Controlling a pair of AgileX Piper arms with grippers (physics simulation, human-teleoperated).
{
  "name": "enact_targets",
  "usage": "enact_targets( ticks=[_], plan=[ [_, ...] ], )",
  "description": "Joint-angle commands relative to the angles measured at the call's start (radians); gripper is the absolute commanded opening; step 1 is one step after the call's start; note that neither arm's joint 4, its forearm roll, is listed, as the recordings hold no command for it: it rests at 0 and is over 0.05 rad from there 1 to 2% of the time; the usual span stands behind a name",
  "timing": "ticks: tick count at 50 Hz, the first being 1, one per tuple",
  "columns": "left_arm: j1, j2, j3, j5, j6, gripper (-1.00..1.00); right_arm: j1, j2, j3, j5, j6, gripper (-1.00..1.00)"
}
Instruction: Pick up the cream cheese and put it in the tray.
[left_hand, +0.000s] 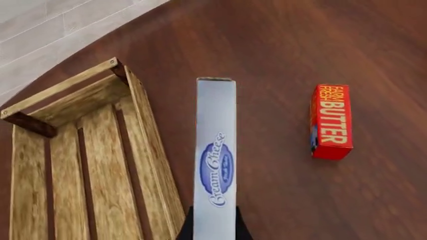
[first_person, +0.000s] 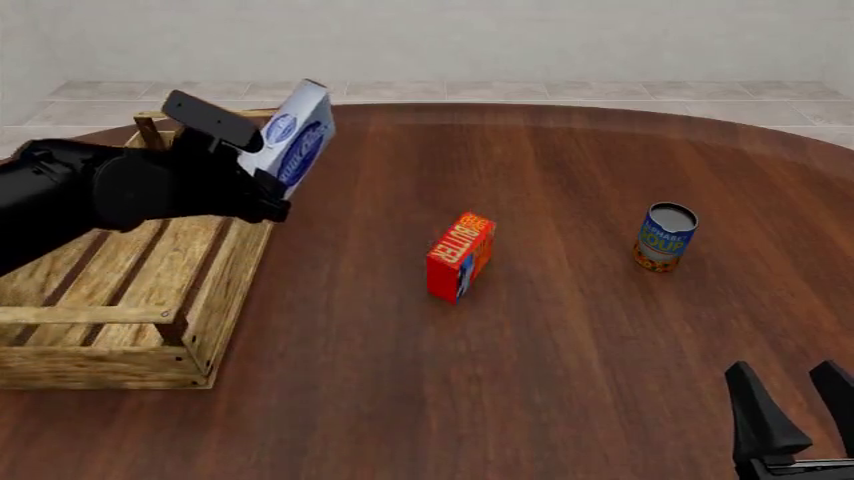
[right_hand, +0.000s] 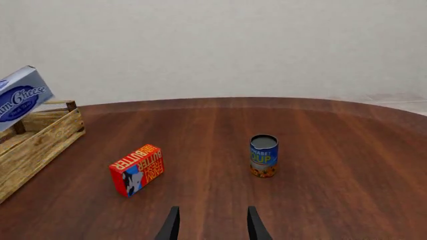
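My left gripper (first_person: 274, 185) is shut on the cream cheese (first_person: 295, 136), a pale silvery box with blue oval logos. It holds the box in the air over the right wall of the tray (first_person: 230, 280), near its far end. In the left wrist view the cream cheese (left_hand: 215, 150) runs along the fingers, with the tray (left_hand: 100, 150) beside it. It also shows in the right wrist view (right_hand: 20, 95) above the tray (right_hand: 40, 137). My right gripper (first_person: 797, 420) is open and empty at the near right edge of the table; it shows open in its own view (right_hand: 210, 225).
A red butter box (first_person: 461, 256) stands in the middle of the table, also in the wrist views (left_hand: 331, 121) (right_hand: 137, 169). A soup can (first_person: 665, 237) stands upright at the right, also in the right wrist view (right_hand: 263, 155). The tray's floor shows bare slats.
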Motion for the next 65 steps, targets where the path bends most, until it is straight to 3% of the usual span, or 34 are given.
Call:
enact_targets(
  ticks=[1,29,37,43,48,65],
  plan=[
    [0.059,-0.031,-0.042,0.034,-0.011,-1.00,0.000,0.000,0.000,0.000,0.000,1.00],
    [0.244,0.005,-0.002,-0.004,-0.002,-1.00,0.000,0.000,0.000,0.000,0.000,1.00],
    [0.308,0.040,-0.060,0.015,-0.026,-1.00,0.000,0.000,0.000,0.000,0.000,1.00],
    [0.346,0.062,-0.046,-0.002,-0.013,-1.00,0.000,0.000,0.000,0.000,0.000,1.00],
    [0.366,0.089,-0.032,-0.029,-0.044,-1.00,0.000,0.000,0.000,0.000,0.000,1.00],
    [0.425,0.193,-0.001,-0.097,-0.026,-1.00,0.000,0.000,0.000,0.000,0.000,1.00]
  ],
)
